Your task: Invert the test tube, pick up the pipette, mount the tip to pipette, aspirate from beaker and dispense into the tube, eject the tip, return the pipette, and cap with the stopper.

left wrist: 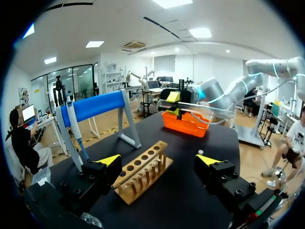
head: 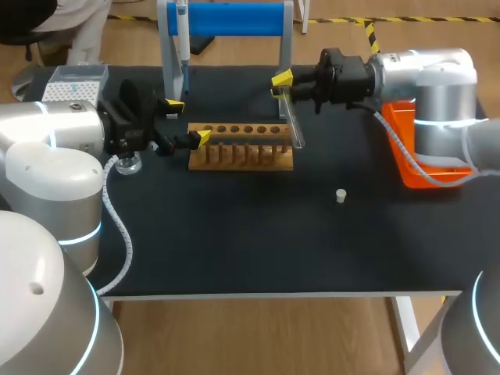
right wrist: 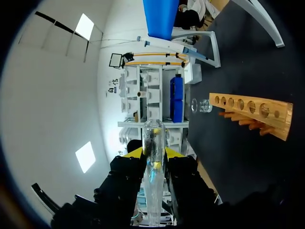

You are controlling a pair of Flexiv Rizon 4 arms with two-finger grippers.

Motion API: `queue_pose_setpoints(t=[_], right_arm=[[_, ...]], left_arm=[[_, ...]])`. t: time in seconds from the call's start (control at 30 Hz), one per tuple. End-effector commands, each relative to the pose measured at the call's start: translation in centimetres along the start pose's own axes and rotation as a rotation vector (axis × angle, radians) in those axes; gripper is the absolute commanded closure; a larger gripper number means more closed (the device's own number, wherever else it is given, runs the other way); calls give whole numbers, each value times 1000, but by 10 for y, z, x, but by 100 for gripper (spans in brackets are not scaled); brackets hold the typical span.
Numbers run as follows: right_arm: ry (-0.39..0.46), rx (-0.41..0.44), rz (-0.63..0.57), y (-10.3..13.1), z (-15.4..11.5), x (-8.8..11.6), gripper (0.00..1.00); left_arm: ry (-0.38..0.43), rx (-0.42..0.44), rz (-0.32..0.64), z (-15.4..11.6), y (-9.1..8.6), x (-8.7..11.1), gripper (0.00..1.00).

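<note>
A black-topped desk (head: 258, 242) is seen bearing a wooden rack (head: 241, 155) with a row of round holes near its far side. A stand with a blue cylindrical bar on grey legs (head: 234, 19) is set behind the rack, and an orange plastic bin (head: 397, 129) is placed at the desk's right edge.

Black table (head: 234, 242); orange bin (left wrist: 186, 126); blue stand (head: 234, 17); clear tube (right wrist: 153, 181).

- Left arm (head: 47, 137) is held well above the table, tilted slightly down, its jaws spread wide apart.
- Right arm (head: 422, 74) stretches level, its jaws clamped on the test tube (head: 294, 125).
</note>
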State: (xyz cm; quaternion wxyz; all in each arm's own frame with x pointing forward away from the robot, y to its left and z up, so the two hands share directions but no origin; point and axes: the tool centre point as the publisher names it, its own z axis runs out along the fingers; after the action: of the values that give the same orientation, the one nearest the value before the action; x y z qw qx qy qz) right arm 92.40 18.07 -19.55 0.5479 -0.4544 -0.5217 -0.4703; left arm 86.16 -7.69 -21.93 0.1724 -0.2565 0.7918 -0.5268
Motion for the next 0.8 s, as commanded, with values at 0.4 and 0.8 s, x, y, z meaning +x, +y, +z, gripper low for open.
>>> queue_pose_setpoints(t=[0.4,0.8], right_arm=[[-3,1,0,0,0,1,100],[-3,1,0,0,0,1,100]], left_arm=[[67,184,214,-2,-8,14,0],[169,358,504,-7,-20,48,0]])
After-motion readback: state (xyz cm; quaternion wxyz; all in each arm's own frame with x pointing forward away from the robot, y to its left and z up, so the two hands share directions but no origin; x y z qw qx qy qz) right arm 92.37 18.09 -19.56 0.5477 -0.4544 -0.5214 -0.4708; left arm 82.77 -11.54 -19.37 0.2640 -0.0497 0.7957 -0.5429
